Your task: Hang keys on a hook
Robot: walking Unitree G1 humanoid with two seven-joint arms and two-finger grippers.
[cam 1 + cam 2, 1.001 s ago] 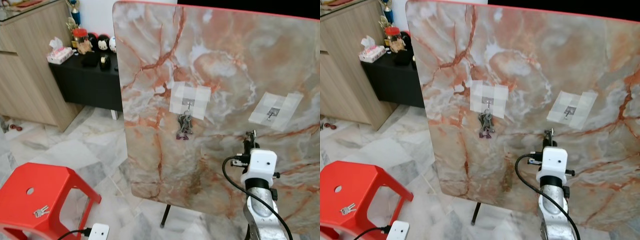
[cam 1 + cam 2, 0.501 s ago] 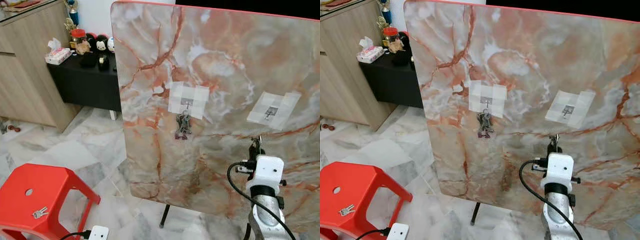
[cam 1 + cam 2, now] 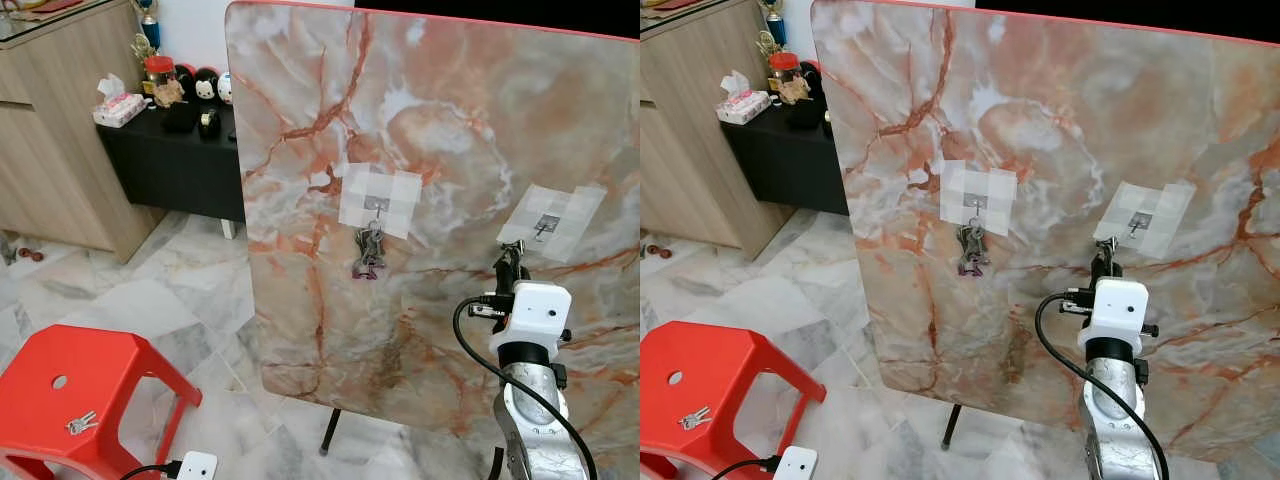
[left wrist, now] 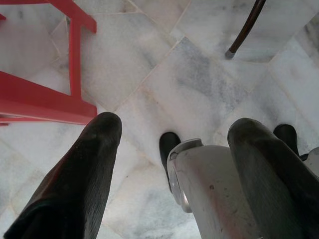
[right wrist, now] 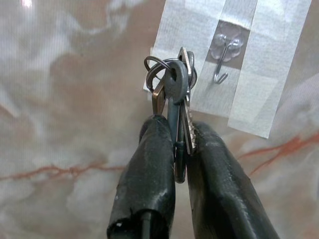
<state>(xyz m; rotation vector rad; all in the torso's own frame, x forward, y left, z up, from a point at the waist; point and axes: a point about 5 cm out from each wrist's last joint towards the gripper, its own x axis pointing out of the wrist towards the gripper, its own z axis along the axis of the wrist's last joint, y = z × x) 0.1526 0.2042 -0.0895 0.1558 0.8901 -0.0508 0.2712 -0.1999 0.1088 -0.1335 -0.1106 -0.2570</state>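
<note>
Your keys (image 5: 174,94) are pinched between the right gripper (image 5: 180,144) fingers, ring just beside the hook (image 5: 223,62) near the board's (image 3: 450,140) right edge, seemingly not on it. Left gripper (image 4: 174,144) spread above floor (image 4: 164,84).

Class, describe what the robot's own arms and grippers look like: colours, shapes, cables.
The right arm is silver metal, topped by a white boxy wrist block with a black cable looping from its side. The right gripper has two long black, rounded fingers. The left gripper has the same thick black fingers, slightly scuffed, and its white wrist block also carries a black cable.
</note>
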